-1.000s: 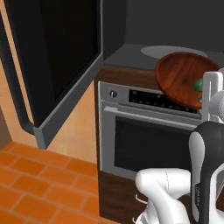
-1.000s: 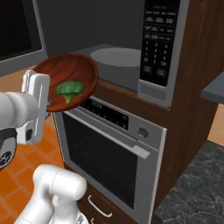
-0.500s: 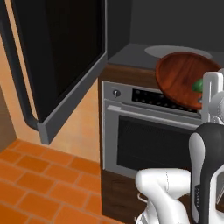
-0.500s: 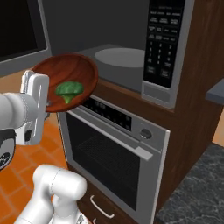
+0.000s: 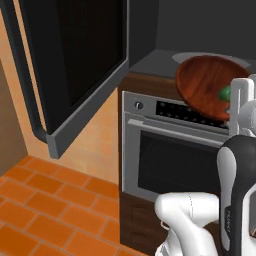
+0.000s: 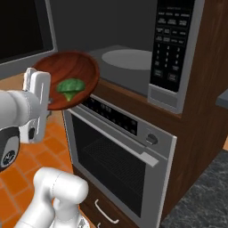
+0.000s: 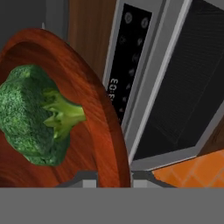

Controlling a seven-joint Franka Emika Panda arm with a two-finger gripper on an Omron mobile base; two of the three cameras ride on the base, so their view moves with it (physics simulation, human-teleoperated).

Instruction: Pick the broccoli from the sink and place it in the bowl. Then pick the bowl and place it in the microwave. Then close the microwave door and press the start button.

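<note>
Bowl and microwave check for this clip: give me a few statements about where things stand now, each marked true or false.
1. The broccoli lies inside the bowl. True.
2. The bowl rests on the microwave floor. False: the gripper holds it by the rim, in the air in front of the opening, above the oven.
3. The microwave door is swung open. True.
4. The bowl is held level. False: it is tilted steeply, its inside facing the arm.
5. The oven door is pulled down. False: it is shut.
</note>
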